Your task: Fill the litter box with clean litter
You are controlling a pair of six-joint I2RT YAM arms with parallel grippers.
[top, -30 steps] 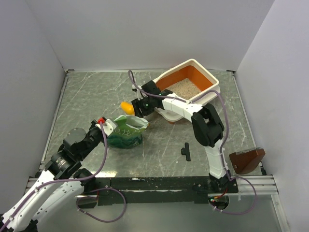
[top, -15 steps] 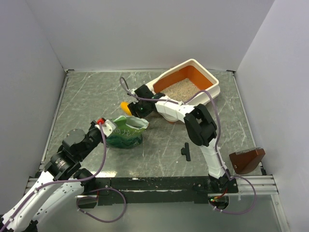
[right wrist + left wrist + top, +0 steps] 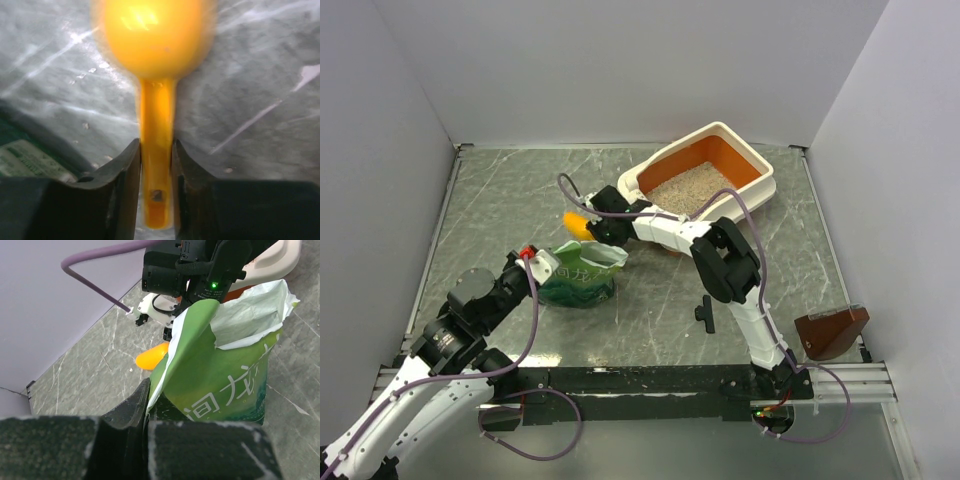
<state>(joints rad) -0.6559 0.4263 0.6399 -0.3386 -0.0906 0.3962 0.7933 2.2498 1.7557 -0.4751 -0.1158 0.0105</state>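
Note:
The litter box (image 3: 761, 160), cream outside and orange inside, stands at the back right with clean litter (image 3: 692, 187) over its floor. My right gripper (image 3: 592, 228) is shut on the handle of a yellow-orange scoop (image 3: 156, 150), whose bowl (image 3: 575, 223) rests on the table, left of the box. My left gripper (image 3: 536, 262) is shut on the left edge of the open green bag (image 3: 581, 274), which stands upright. In the left wrist view the bag's edge (image 3: 155, 390) sits pinched between my fingers, with the scoop (image 3: 151, 357) behind it.
A brown scoop-like object (image 3: 830, 331) lies at the front right edge. A small black part (image 3: 705, 313) lies on the table beside the right arm. White walls close in the table on three sides.
My right gripper has gone down and shut on the scoop's handle at a spot behind the bag's top left. The left gripper and the bag have stayed put.

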